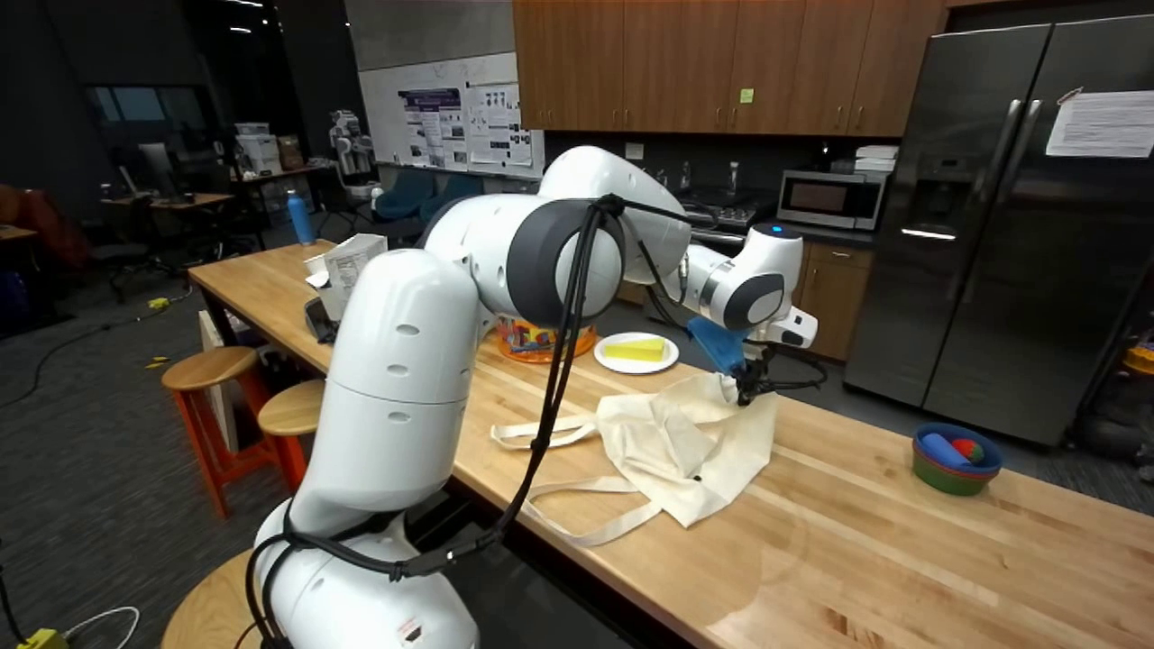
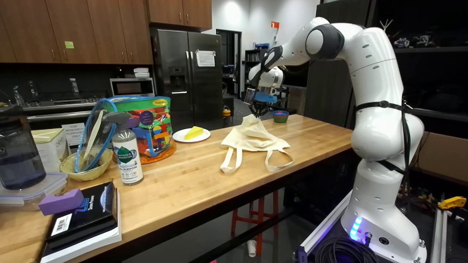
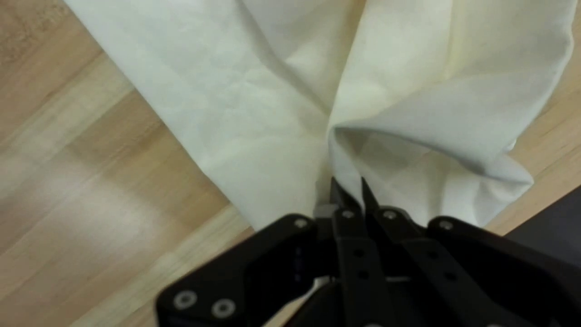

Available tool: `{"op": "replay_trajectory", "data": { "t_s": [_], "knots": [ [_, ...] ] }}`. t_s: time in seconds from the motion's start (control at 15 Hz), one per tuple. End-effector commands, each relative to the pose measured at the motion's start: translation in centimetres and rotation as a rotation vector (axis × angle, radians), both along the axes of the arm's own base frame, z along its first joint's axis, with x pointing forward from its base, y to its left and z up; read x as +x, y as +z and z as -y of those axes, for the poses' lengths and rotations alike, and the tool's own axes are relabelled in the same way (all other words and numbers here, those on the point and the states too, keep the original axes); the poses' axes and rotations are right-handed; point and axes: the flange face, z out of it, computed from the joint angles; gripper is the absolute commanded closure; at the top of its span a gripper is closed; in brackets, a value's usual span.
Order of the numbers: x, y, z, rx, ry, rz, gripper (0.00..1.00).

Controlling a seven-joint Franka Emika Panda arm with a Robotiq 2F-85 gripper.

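Standing toward the left on the pale wooden worktop [image 2: 190,182], a clear plastic pouch of coloured toy blocks [image 2: 140,105] with a green top looks safe unless the white jointed robot arm [image 2: 376,84] sweeps widely. Next, the round white plate [image 2: 180,136] carries a yellow wedge [image 2: 193,132] and sits close to the far edge, so fabric trailing that way could tip the wedge off. In the middle lies the cream cloth tote bag [image 2: 252,138], its 2 flat straps [image 2: 239,157] spread on the near side, 1 close to the near edge: sliding the bag nearer might leave that loop dangling and free to snag. At the bag's far side, the black 2-fingered hand [image 3: 348,187] is closed, with just a thin fold of cloth pinched between its tips, and that fold rises in a peak. Because so little seems gripped, a fast pull could slip it loose, or bunch the rest underneath. Far right, the stacked green and blue round bowls [image 2: 280,119], well apart from the bag, could be knocked if the arm swung right while low.
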Motion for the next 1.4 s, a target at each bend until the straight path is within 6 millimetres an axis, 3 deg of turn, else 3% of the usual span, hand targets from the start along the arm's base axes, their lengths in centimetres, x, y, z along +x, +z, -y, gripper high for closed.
{"op": "replay_trajectory", "data": {
  "t_s": [0.0,0.67,0.8,1.0,1.33],
  "knots": [
    [-0.1,0.1,1.8,0.021,-0.044,-0.008,0.99],
    [-2.9,-4.2,8.1,0.094,-0.191,-0.054,0.99],
    [-2.9,-4.2,8.4,0.091,-0.195,-0.050,0.99],
    [-2.6,-2.6,7.5,0.073,-0.170,-0.021,0.99],
    [-1.6,3.4,3.1,0.014,-0.066,0.083,0.99]
  ]
}}
